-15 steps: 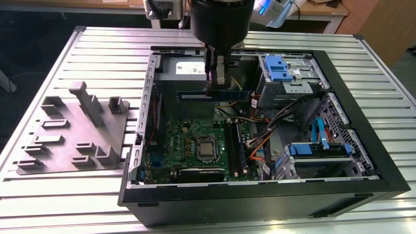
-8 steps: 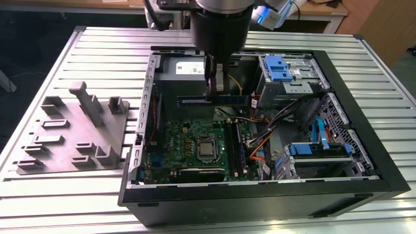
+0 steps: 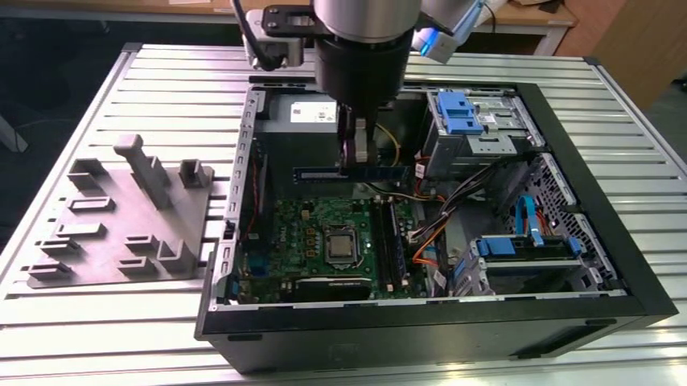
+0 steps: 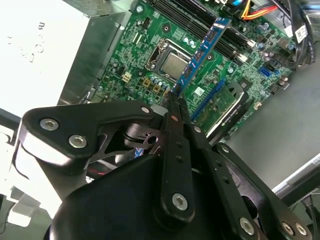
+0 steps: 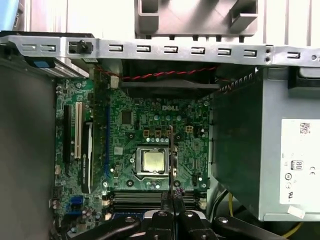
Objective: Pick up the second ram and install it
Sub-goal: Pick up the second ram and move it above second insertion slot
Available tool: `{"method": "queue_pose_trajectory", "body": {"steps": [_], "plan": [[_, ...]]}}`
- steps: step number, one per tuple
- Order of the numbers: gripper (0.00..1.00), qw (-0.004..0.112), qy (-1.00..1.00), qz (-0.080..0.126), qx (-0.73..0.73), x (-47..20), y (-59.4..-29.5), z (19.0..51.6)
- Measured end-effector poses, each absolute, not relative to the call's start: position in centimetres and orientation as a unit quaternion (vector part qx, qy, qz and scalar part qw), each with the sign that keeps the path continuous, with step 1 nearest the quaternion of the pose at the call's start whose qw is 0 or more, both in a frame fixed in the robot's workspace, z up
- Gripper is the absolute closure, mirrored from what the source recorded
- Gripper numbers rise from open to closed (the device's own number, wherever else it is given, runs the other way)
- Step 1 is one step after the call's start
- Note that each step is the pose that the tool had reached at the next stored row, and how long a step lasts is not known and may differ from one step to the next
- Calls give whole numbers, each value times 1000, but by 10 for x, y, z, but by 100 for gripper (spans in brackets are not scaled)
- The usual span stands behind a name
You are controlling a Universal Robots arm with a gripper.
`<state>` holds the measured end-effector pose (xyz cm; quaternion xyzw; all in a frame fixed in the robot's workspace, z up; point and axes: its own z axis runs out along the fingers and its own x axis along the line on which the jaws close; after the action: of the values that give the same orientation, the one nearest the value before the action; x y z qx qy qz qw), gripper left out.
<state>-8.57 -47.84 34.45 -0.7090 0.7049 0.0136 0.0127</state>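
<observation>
Tool [image 3: 355, 161] clamped on second ram [image 3: 384, 171], mid-air over mobo [image 3: 317, 233] in open case [image 3: 429, 322], stick crosswise to slots [image 5: 135, 196]; IMO keep level, turn parallel w/ slot, match notch, press straight.

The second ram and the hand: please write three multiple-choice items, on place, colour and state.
1. Where is the second ram?
A. held above the motherboard
B. seated in the board
C. lying on the board

2. The motherboard's colour?
A. red
B. green
C. white

3. The hand is:
A. open, empty
B. shut on the second ram
C. open around the ram

Answers: 1 A, the exterior view shows it hanging clear of the board; 2 B, green in both wrist views; 3 B, it pinches the stick.
</observation>
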Motion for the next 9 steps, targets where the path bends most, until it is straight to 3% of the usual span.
{"method": "queue_pose_trajectory", "body": {"steps": [9], "plan": [[89,13,705,14,-709,-86,-478,328]]}}
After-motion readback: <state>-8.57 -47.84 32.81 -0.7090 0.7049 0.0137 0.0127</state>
